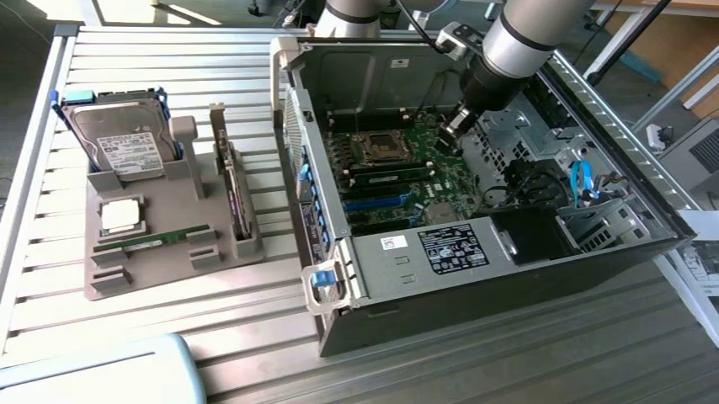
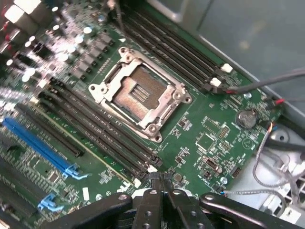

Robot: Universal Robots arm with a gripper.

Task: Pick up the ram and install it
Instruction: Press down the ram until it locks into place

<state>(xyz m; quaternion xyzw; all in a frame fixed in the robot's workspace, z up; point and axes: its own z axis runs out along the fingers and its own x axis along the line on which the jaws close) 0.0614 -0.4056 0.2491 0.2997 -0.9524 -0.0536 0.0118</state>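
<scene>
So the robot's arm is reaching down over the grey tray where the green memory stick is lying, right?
Not quite. The green memory stick does lie on the grey tray, but the arm isn't over it. The arm reaches down into the open computer case, with its end effector just above the green circuit board. The exterior view shows this.

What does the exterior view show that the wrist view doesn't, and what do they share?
Exterior view: the grey holder beside the computer case, with the hard drive, the silver processor and the ram lying in its slot. Wrist view: the shut gripper empty just above the board, a coin battery and the blue slot. Both: the green motherboard and its empty processor socket.
</scene>
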